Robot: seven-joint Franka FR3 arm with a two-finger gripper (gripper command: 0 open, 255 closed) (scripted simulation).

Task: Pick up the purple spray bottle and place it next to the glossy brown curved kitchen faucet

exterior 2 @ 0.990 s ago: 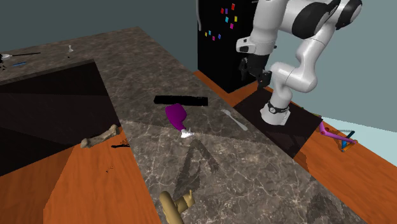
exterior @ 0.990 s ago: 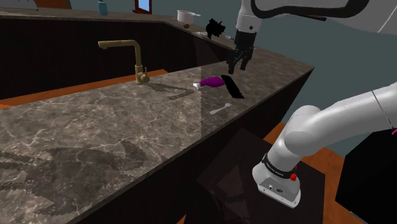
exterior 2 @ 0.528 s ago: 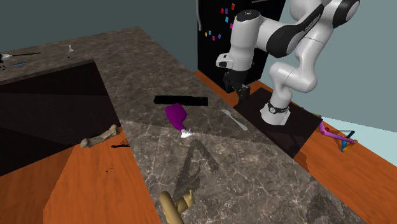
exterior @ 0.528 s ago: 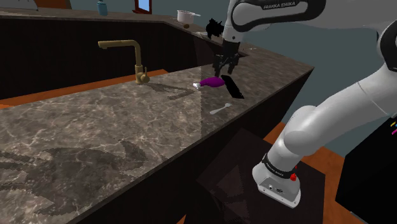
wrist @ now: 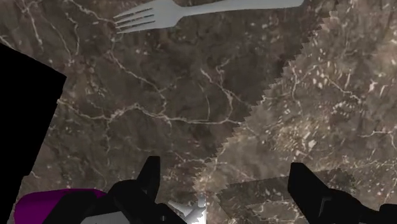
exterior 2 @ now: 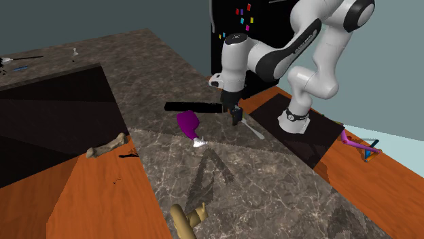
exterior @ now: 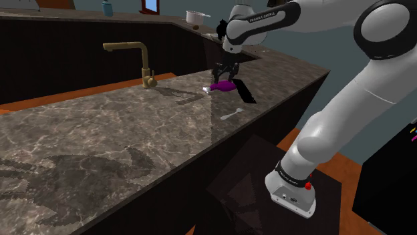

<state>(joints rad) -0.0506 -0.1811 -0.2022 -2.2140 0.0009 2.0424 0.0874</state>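
A home kitchen. A long bench (exterior: 133, 127) topped with dark brown veined stone runs through the room, and a tan metal faucet (exterior: 145, 63) with an angled spout rises from it at the edge of a dark sunken recess. A pale fork (exterior: 230, 115) lies near the bench's front edge, and a small white pot (exterior: 196, 16) sits at the far end. Beyond the bench stands a tall black fridge (exterior 2: 225, 19) dotted with coloured magnets, on an orange-brown wooden floor (exterior 2: 367, 183).
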